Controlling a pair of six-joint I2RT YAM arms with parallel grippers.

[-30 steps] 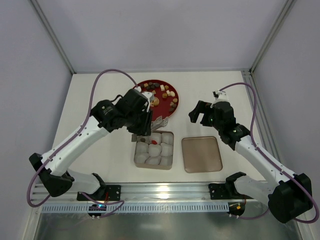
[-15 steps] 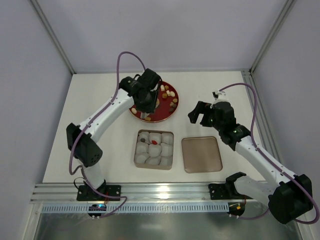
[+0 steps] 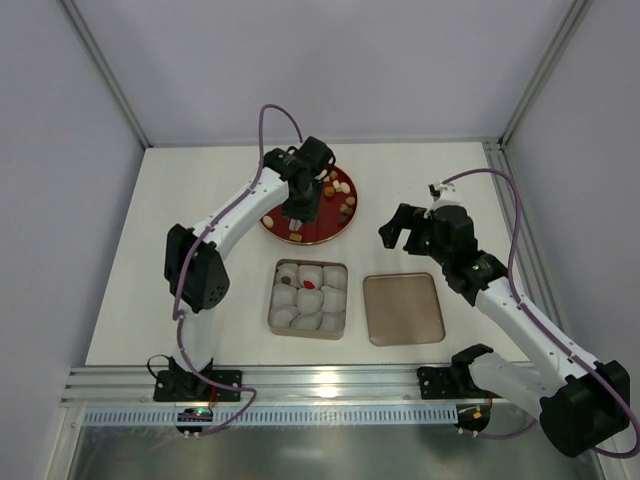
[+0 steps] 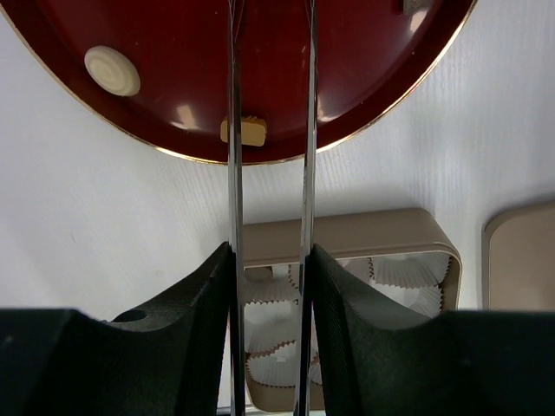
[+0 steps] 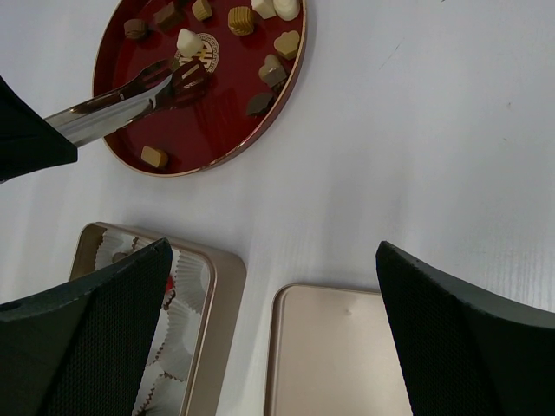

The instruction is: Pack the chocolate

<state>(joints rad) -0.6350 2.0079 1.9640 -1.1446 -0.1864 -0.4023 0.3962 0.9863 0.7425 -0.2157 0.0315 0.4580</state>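
The overhead view alone takes in the white table (image 3: 190,200), both arms, the red plate (image 3: 325,226), the tin (image 3: 307,334) of paper cups (image 4: 408,276) and the lid (image 3: 403,308) beside it. The left gripper (image 3: 300,205) hangs over the plate, clamped on metal tongs (image 4: 232,173). Its own wrist view cuts off their tips. The right wrist view shows them low by the gold emblem (image 5: 206,50), though I cannot tell whether they pinch a piece. The right gripper (image 3: 403,228) hovers spread wide, holding nothing. The chocolate (image 5: 240,19) lies mostly on the plate; one reddish and one dark brown piece (image 3: 309,285) sit in the tin. A second ago the left gripper was over the tin's far edge; the right has barely moved.
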